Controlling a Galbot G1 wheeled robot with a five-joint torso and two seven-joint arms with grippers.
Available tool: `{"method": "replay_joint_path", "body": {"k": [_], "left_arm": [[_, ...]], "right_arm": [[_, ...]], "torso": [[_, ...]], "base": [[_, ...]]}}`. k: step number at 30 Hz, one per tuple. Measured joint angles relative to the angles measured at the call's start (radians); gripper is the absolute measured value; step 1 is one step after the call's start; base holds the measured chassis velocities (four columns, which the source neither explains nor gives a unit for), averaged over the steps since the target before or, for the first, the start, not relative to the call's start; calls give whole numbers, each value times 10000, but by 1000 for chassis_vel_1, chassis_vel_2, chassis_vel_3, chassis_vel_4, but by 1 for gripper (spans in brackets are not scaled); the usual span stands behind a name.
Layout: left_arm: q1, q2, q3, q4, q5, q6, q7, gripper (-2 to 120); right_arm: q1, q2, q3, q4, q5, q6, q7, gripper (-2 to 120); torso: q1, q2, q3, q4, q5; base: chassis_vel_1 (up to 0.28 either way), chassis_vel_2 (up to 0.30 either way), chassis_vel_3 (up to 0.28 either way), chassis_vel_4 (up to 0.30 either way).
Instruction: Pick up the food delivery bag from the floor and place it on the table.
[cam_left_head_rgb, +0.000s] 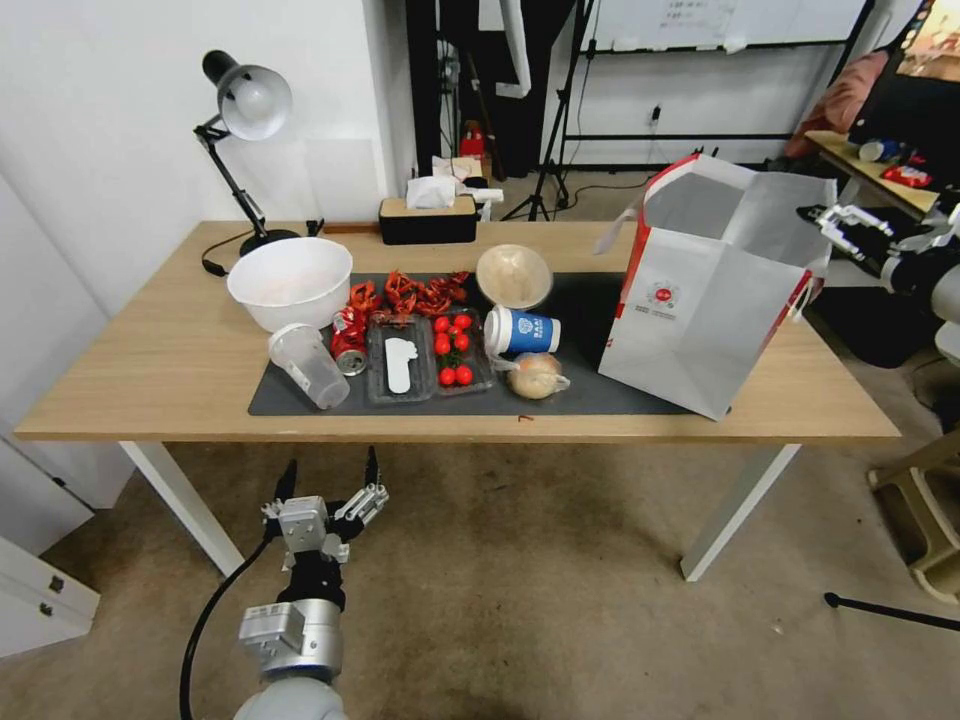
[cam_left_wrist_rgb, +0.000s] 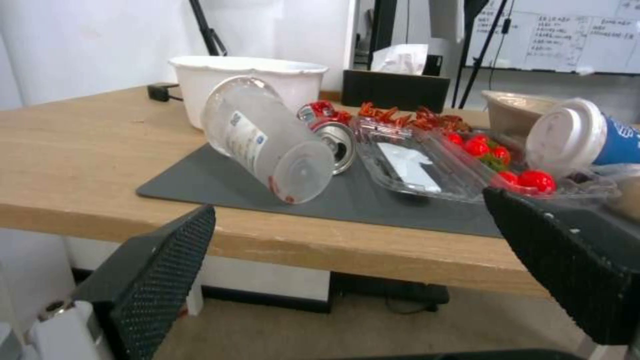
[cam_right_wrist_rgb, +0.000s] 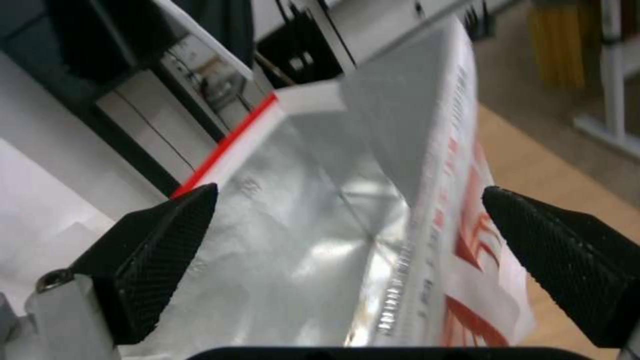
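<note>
The food delivery bag (cam_left_head_rgb: 700, 300), white with red trim and a round red logo, stands upright on the right end of the table (cam_left_head_rgb: 150, 370). My right gripper (cam_left_head_rgb: 835, 225) hovers open just past the bag's top right rim, holding nothing. In the right wrist view the bag's silver foil lining (cam_right_wrist_rgb: 313, 240) lies between the spread fingers (cam_right_wrist_rgb: 157, 250). My left gripper (cam_left_head_rgb: 330, 480) hangs open below the table's front edge, empty; its wrist view shows the table edge (cam_left_wrist_rgb: 320, 242).
A dark grey mat (cam_left_head_rgb: 590, 320) carries a white bowl (cam_left_head_rgb: 290, 280), a tipped clear cup (cam_left_head_rgb: 305, 365), a blue cup (cam_left_head_rgb: 520, 332), tomatoes (cam_left_head_rgb: 452, 350), crayfish shells and a bagged bun (cam_left_head_rgb: 535, 375). A lamp (cam_left_head_rgb: 245, 120) and a tissue box (cam_left_head_rgb: 428, 215) stand behind. A chair stands at right.
</note>
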Motion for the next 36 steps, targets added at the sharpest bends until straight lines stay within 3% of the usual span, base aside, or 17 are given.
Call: {"method": "replay_joint_path", "body": {"k": [6,11,14,16,18,19,21,25,27,31,36], "left_arm": [[171,58,-142,-210,20,33,153,100],[358,-9,-258,-379,91,-48,277,100],[524,-140,-369,-504,129,-191,436,100],[534,-146,-374,-509,130,-196,444,100],[633,-226,-437,-561,161,-299,524,100],[633,-226,-437,-561,161,-299,524,100],[689,-244,-472,-635,163,-327,588,100],[718,-245,-485,-645,166,-339,661,100],[767,-326,-449,-543,277,-498,923,100],[741,-387,-415,-458,276,-637,1084,100],[681,-416,-396,-288,278,-821,1254,100]], "right_arm": [[-1261,18,334,1262,-3742,962,-1198,100],[-1670,302,162,2015,-4870,1341,-1604,100],[-2674,799,-2,2959,-6498,1975,-1789,100],[-2753,835,-4,3003,-6624,2022,-1798,100],[-4407,1588,41,3464,-8507,3098,-2120,100],[-4407,1588,41,3464,-8507,3098,-2120,100],[-5653,2202,56,3589,-9767,3853,-2364,100],[-6564,2644,72,3639,-10620,4380,-2442,100],[-8273,3909,-141,3480,-12505,5714,-2551,100],[-8521,4495,-684,2727,-13069,6668,-3066,100],[-8045,4841,-1578,1489,-13427,6990,-3409,100]], "torso": [[0,0,-1,-1,-2],[1,0,0,3,-1],[0,1,0,2,-3],[0,0,0,2,-3],[0,0,-1,1,-2],[0,0,-1,1,-2],[0,0,-1,-3,3],[-1,1,-2,-2,0],[-1,1,-2,-1,-2],[-1,1,-2,-1,0],[-1,1,0,1,1]], "base": [[0,0,0,0],[0,0,0,0],[0,0,0,0],[0,0,0,0],[0,0,0,0],[0,0,0,0],[0,0,0,0],[0,0,0,0],[0,0,0,0],[0,0,0,0],[0,0,0,0]]}}
